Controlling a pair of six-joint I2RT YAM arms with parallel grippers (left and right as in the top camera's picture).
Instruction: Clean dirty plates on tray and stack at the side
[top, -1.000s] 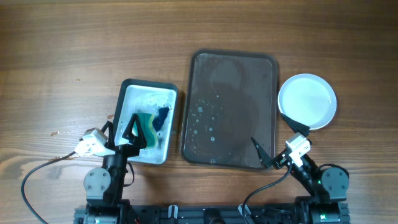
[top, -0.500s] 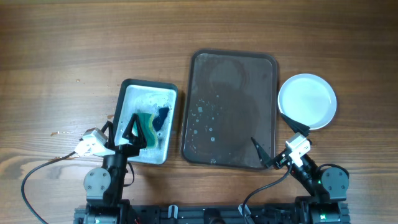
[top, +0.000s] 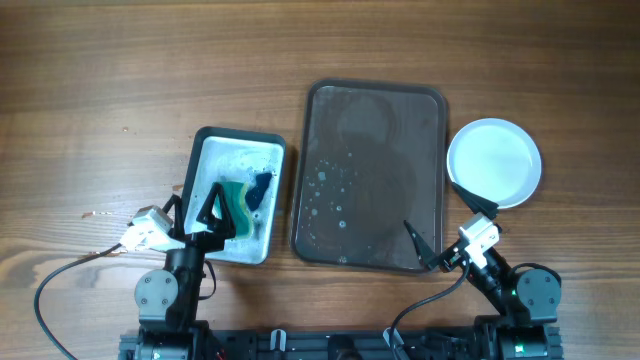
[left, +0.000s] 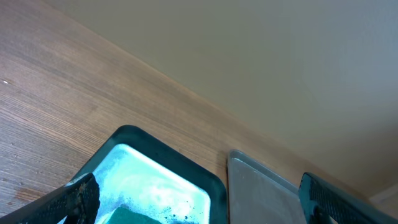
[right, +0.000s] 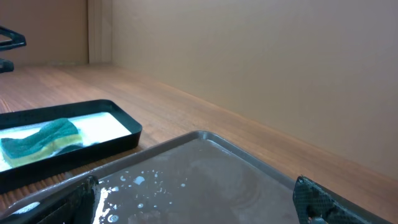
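A grey tray (top: 372, 100) lies at the table's middle, wet with foam spots and holding no plate; it also shows in the right wrist view (right: 205, 168) and the left wrist view (left: 261, 193). A white plate (top: 494, 163) sits on the table right of the tray. A green-yellow sponge (top: 240, 200) lies in a soapy dark basin (top: 240, 140), also seen in the right wrist view (right: 43, 140). My left gripper (top: 198, 212) is open and empty over the basin's near end. My right gripper (top: 452, 228) is open and empty at the tray's near right corner.
The basin's rim (left: 168, 149) stands just left of the tray. Bare wooden table (top: 150, 70) spreads at the left and back. A cable (top: 60, 275) lies by the left arm's base. A beige wall (right: 249, 56) rises behind the table.
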